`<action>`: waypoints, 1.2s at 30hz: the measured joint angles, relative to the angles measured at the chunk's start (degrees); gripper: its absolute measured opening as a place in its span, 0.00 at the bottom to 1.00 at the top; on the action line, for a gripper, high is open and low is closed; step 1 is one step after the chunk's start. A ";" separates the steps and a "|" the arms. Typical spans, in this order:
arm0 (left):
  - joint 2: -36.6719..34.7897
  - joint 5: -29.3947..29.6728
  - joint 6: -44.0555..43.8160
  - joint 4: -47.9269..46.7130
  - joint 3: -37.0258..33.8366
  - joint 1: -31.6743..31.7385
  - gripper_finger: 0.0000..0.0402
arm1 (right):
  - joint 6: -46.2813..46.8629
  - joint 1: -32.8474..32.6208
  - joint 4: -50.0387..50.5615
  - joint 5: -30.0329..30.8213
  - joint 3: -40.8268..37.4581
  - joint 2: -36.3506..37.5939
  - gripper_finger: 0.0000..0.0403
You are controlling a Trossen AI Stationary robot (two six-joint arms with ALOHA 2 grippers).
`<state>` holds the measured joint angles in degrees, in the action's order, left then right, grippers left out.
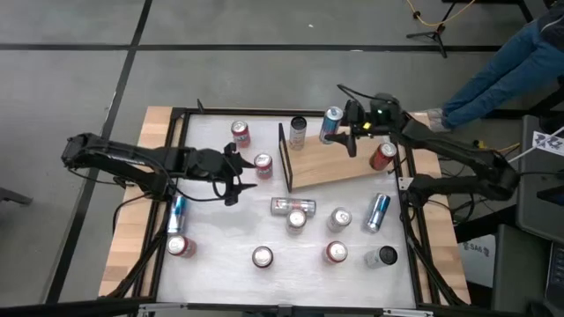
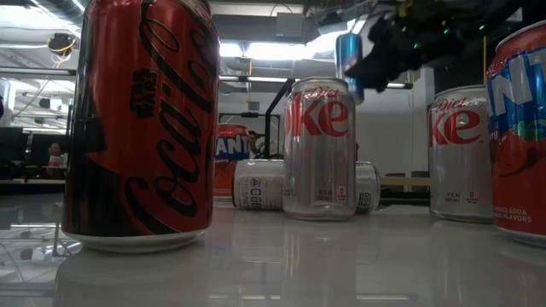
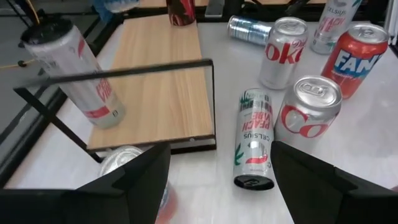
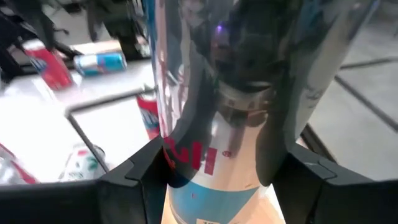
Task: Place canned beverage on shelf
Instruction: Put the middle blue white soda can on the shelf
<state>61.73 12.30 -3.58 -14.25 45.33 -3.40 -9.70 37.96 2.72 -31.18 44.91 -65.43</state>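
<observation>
The shelf (image 1: pixel 339 163) is a light wooden board lying on the white table, with a black frame (image 1: pixel 283 158) at its left end. My right gripper (image 1: pixel 345 130) is shut on a blue-and-silver can (image 1: pixel 331 123) above the board's far edge. In the low view this can (image 2: pixel 345 51) hangs high above the tabletop. My left gripper (image 1: pixel 233 173) stands open left of the frame, just beside and above a red can (image 1: pixel 263 163) that stands on its base; it holds nothing. In the left wrist view the board (image 3: pixel 155 87) lies ahead of the open fingers. My right gripper pinches the can's side wall (image 4: pixel 205 168) between its two fingers (image 4: pixel 134 180). The fingers come nearly level from the table's right side and lie across the can. The can stands roughly upright in the hold, lifted clear of table and shelf.
Several cans stand or lie on the white table: a lying Celsius can (image 3: pixel 254 140), Diet Coke cans (image 2: pixel 319 149), and a red Coke can (image 2: pixel 141 119); a red can (image 1: pixel 382 156) stands on the board's right end. A silver can (image 1: pixel 298 132) stands near the frame. A person's legs (image 1: pixel 511 62) show at far right.
</observation>
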 joint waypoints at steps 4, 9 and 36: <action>0.00 0.00 -0.78 1.49 -1.01 0.00 0.67 | -2.73 0.45 -0.48 -1.63 -0.02 -4.44 0.54; 0.00 -1.36 -0.78 2.24 -1.01 0.00 0.67 | -4.31 0.32 -4.46 -2.05 -0.02 -9.17 0.54; 0.00 -3.65 -0.80 4.85 -1.01 0.00 0.67 | -5.92 7.82 -26.65 -10.08 -9.66 -17.18 0.54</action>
<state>61.73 8.64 -4.38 -9.41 44.31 -3.40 -15.62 45.78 -23.93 -41.26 35.24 -82.61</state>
